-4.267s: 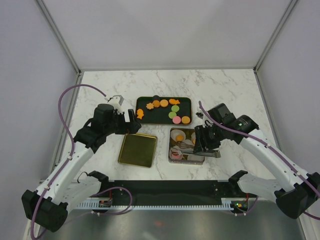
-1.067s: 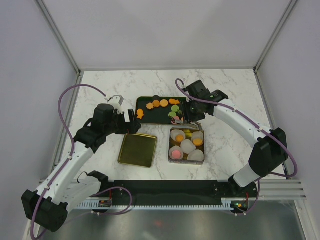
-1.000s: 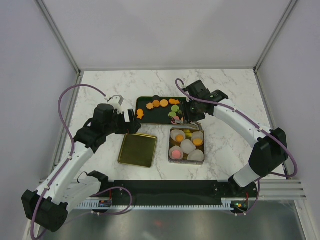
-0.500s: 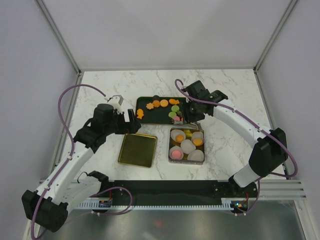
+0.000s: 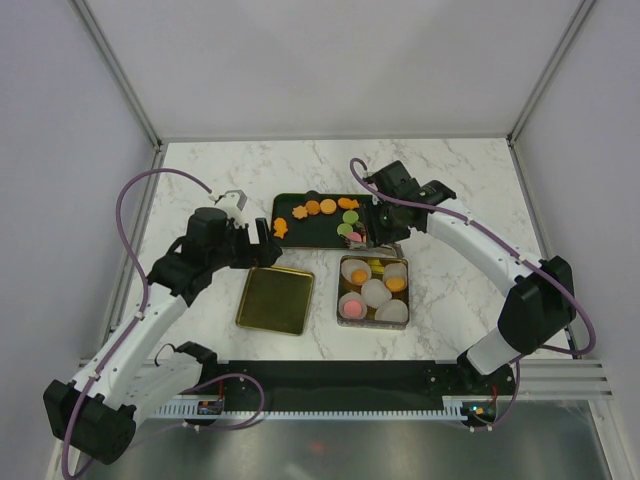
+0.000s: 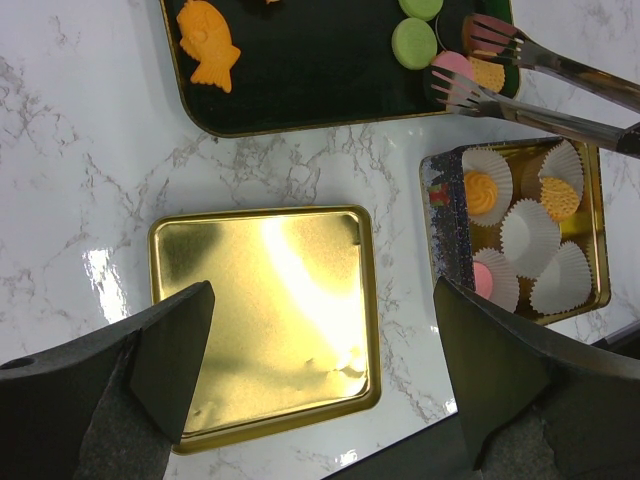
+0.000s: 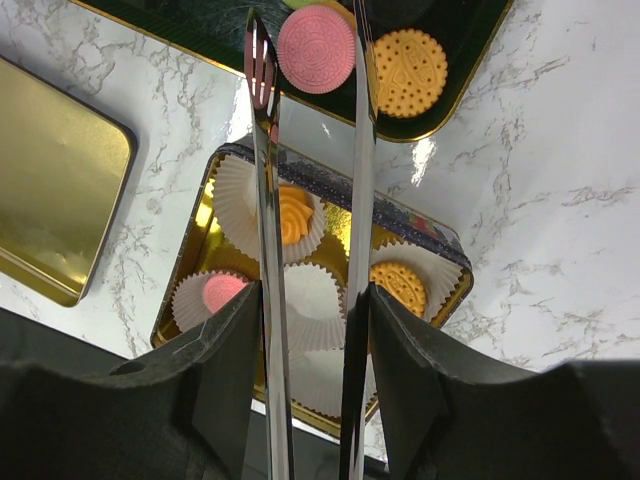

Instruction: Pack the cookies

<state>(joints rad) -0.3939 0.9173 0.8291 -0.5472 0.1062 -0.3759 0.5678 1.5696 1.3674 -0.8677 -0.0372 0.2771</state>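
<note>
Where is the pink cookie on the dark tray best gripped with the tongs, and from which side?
Likely pinch the pink cookie across its round rim, tongs coming low from the tin side: it lies flat, offering only its thin edge.

- Swung the right gripper [image 5: 386,224] away from above the gold square tin [image 6: 437,215] of white paper cups [image 6: 528,232], out to the near right corner of the black rectangular tray [image 6: 300,70].
- Brought the tips of the metal tongs [image 7: 264,200] to either side of a round pink cookie [image 7: 316,48] there.
- Left the tin uncovered in the overhead view, its cups in plain sight.
</note>
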